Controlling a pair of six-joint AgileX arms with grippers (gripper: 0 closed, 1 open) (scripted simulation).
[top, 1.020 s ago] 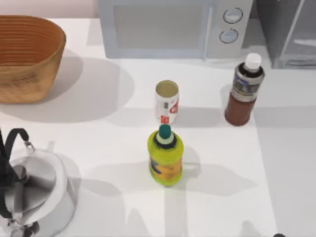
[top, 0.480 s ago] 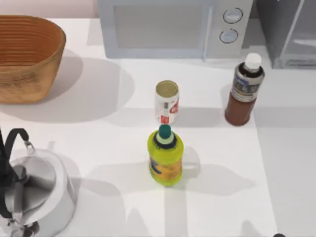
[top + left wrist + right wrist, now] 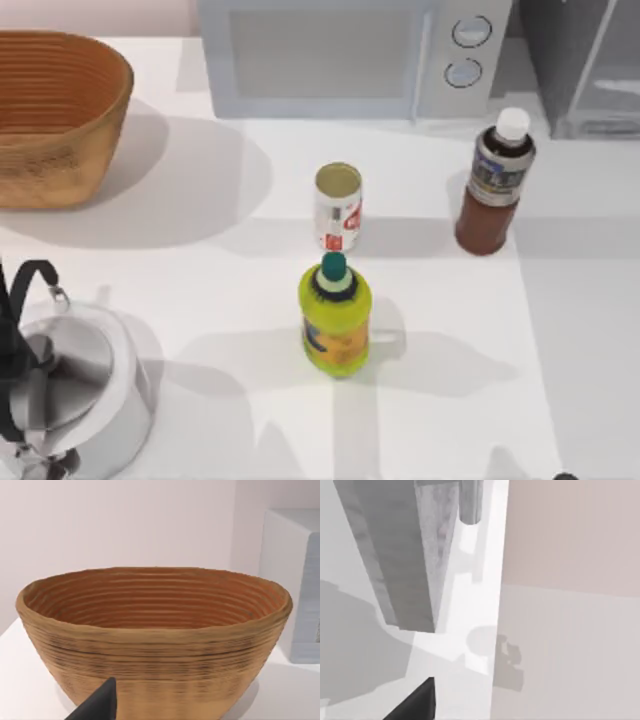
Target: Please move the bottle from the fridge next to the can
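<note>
Near the table's (image 3: 560,330) back right corner, the bottle (image 3: 495,185) stands upright before the fridge (image 3: 580,60), well apart from the can (image 3: 338,207) at centre; gripper openings cannot be told.

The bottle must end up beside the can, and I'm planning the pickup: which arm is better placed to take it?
Probably right. The bottle stands on the table's right side, before the fridge, right of the can. The left tool faces the basket, far left.
</note>
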